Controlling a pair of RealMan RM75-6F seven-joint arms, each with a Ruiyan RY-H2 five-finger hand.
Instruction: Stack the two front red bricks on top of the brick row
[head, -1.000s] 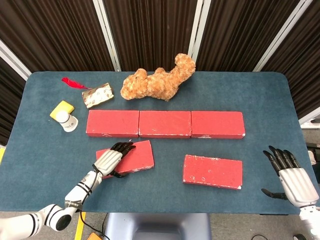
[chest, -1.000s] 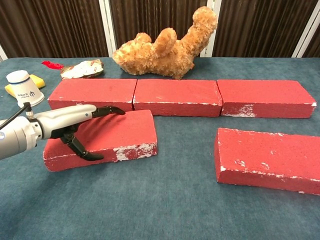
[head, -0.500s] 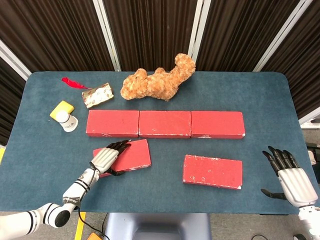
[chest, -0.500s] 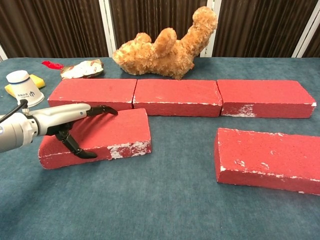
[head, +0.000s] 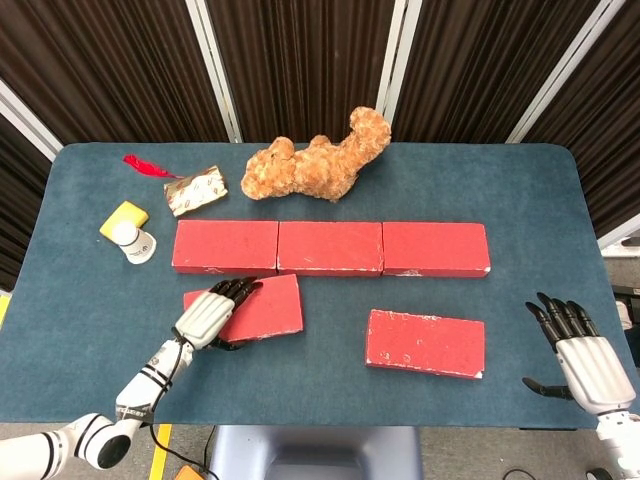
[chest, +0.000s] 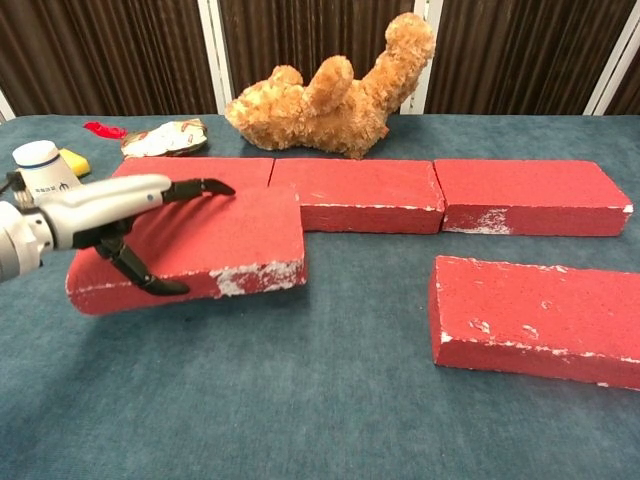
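Observation:
A row of three red bricks (head: 330, 248) (chest: 355, 193) lies across the middle of the table. My left hand (head: 208, 314) (chest: 110, 215) grips the front left red brick (head: 255, 307) (chest: 205, 248) at its left end, fingers over the top and thumb under the front edge. That brick is raised off the cloth, just in front of the row's left brick. The front right red brick (head: 425, 343) (chest: 535, 315) lies flat on the table. At the table's near right edge my right hand (head: 580, 350) is open, fingers spread, holding nothing.
A brown teddy bear (head: 318, 162) (chest: 335, 92) lies behind the row. A white paper cup (head: 135, 241) (chest: 42, 172), a yellow sponge (head: 124, 219), a crumpled wrapper (head: 196, 190) and a red scrap (head: 145, 165) sit at the far left.
My left hand has lifted the front left brick off the table and carried it a little left and toward the row. The right hand has stayed still.

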